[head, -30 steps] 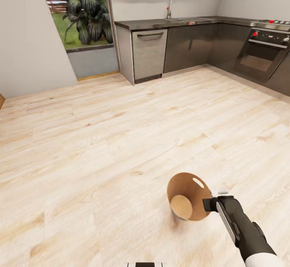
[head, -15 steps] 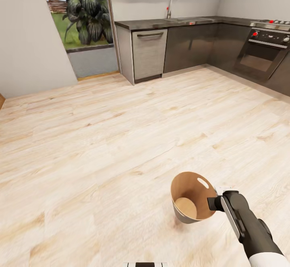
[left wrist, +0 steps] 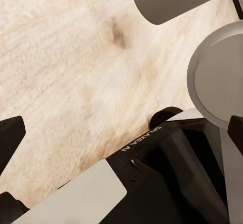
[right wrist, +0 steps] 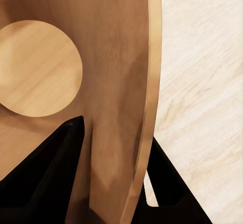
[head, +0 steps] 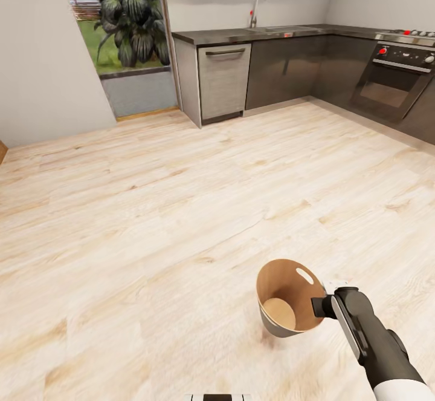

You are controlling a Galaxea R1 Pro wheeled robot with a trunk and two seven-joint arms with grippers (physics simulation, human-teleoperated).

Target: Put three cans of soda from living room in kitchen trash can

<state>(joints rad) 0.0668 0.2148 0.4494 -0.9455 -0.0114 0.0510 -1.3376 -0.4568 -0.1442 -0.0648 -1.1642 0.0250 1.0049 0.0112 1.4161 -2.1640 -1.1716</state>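
The tash can point(head: 284, 286) is a small round bin, brown inside and grey outside, with an oval hand-hole near its rim. It hangs tilted above the pale wood floor at the lower right of the head view. My right gripper point(head: 323, 304) is shut on its rim. In the right wrist view one finger sits inside the tash can's wall point(right wrist: 116, 57) and the other outside. Its round bottom point(right wrist: 38, 69) shows bare. My left gripper point(left wrist: 121, 133) is open over the floor, nothing between its fingers. The cans of soda are out of view.
The kitchen lies ahead: a steel dishwasher front point(head: 223, 80), grey cabinets point(head: 284, 68) under a dark countertop with a faucet point(head: 257, 11), and an oven point(head: 396, 80) at right. A glass door with a plant point(head: 127, 20) stands at back left beside a white wall point(head: 42, 56).
A second ago the trash can and my right gripper sat slightly further left in the view; they shifted right. Over the last half second nothing has moved.
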